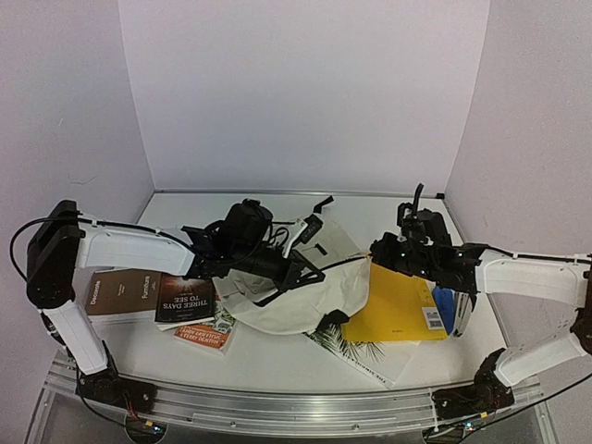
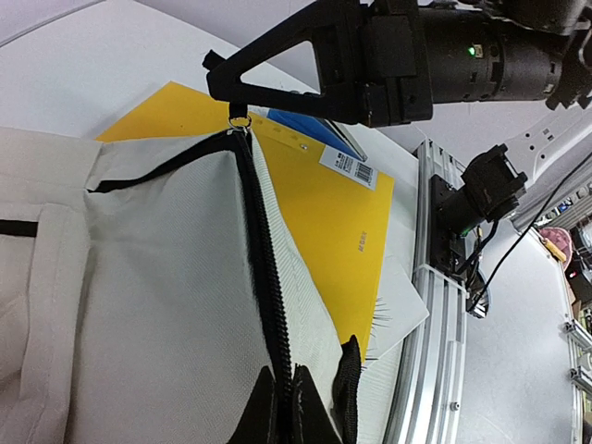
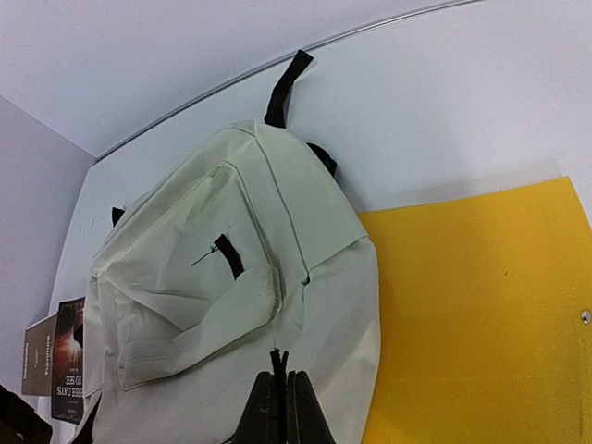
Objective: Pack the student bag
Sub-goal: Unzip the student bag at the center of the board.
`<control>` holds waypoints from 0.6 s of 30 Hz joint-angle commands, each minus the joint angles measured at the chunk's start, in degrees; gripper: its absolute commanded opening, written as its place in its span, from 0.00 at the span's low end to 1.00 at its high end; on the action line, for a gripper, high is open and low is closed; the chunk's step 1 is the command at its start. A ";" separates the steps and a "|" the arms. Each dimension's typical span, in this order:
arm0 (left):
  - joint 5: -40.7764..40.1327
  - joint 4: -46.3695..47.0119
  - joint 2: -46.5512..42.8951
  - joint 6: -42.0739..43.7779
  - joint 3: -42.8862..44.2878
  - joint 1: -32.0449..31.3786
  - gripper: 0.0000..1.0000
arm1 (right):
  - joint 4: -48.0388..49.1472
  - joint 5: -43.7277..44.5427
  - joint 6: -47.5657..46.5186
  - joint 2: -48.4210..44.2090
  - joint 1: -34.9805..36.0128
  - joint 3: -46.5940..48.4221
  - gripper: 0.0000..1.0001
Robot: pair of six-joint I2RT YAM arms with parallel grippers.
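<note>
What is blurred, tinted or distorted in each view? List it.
Top external view: soft, even light, violet cast on the walls, near rail bowed by the lens. Left wrist view: student bag zipper crisp, room clutter at right blurred. Right wrist view: back edge of the table curves; right gripper dark and soft at the bottom.

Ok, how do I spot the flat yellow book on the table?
Find the big cream canvas backpack in the middle of the white table. On its right side lies a flat book, partly under the bag's edge. It's the only bright yellow thing.
</note>
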 commanded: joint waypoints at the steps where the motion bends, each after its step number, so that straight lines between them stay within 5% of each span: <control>1: 0.30 -5.88 -8.29 1.56 -4.84 -0.15 0.00 | -0.91 4.19 -0.05 1.00 -3.74 2.70 0.00; 9: -4.58 -14.18 -14.82 1.09 -10.70 -0.15 0.06 | -0.57 0.84 -0.67 4.29 -4.21 3.81 0.00; 13: -4.95 -13.56 -15.72 -0.72 -11.77 -0.15 0.08 | 2.75 -7.60 -3.80 4.38 -4.22 3.80 0.00; 18: -3.53 -8.28 -13.77 -3.41 -9.16 -0.14 0.30 | 5.69 -17.82 -6.71 4.40 -3.93 3.63 0.00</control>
